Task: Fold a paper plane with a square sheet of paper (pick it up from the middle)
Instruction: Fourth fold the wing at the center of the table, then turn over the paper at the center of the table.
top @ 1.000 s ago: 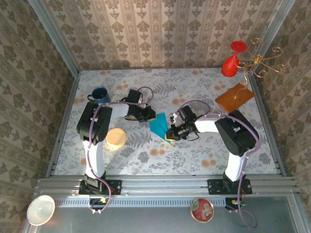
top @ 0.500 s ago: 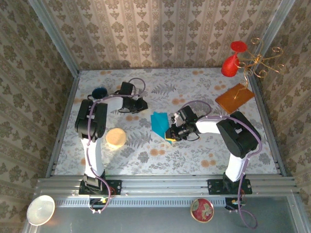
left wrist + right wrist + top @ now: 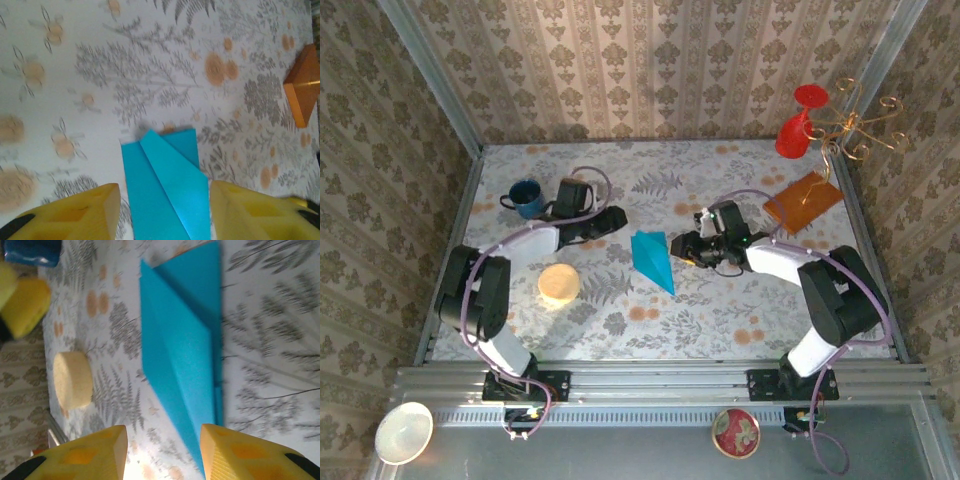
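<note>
Paper plane (image 3: pixel 652 260), a teal dart, lies flat on the worktop (image 3: pixel 720 310) between my left gripper (image 3: pixel 612 217) and my right gripper (image 3: pixel 682 246). Its sharp point is toward the near edge, its blunt end away from me. The left gripper hovers just beside the blunt end, jaws parted and empty. The right gripper stands near the opposite flank, likewise parted and holding nothing. Neither touches the paper. Folding appears complete or nearly so. The next move probably calls for closing the right gripper on the light dart.
</note>
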